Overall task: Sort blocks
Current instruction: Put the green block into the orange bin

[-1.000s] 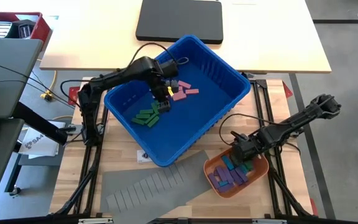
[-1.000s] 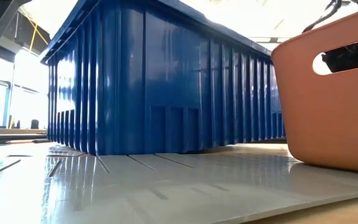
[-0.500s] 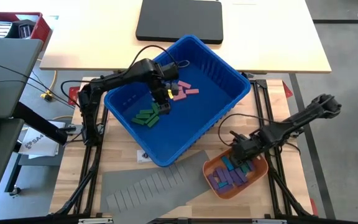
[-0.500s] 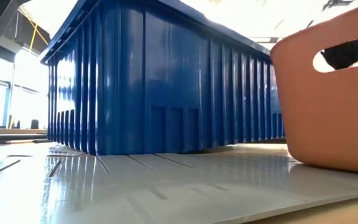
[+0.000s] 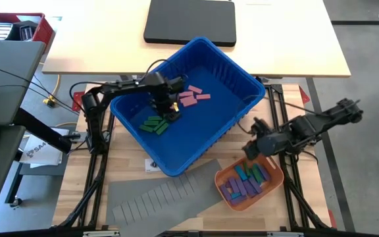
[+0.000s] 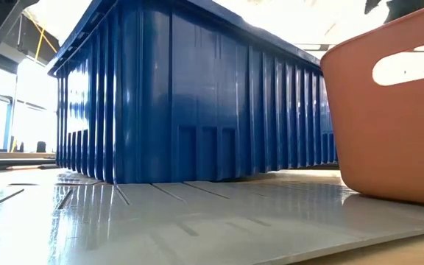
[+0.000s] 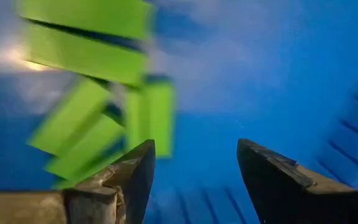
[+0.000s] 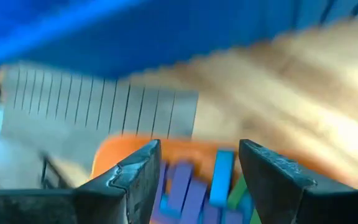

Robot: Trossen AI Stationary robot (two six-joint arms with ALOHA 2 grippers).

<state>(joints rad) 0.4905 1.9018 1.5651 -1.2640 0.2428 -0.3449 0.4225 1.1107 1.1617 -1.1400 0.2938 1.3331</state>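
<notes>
You had the left gripper down inside the blue bin, its jaws spread apart with nothing between them, just beside the green blocks. Those green pieces lay flat on the bin floor in a loose bunch, some with their long axes running roughly left to right, others on a slant; in the left wrist view the green blocks fanned out at differing angles. The pink blocks lay farther back in the bin, their long axes slanting toward its right wall. Your right gripper hung above the orange tray, jaws parted and empty. The tray held blue, purple and green blocks, lying mostly side by side. A grey slotted sheet lay on the tabletop beside the tray.
</notes>
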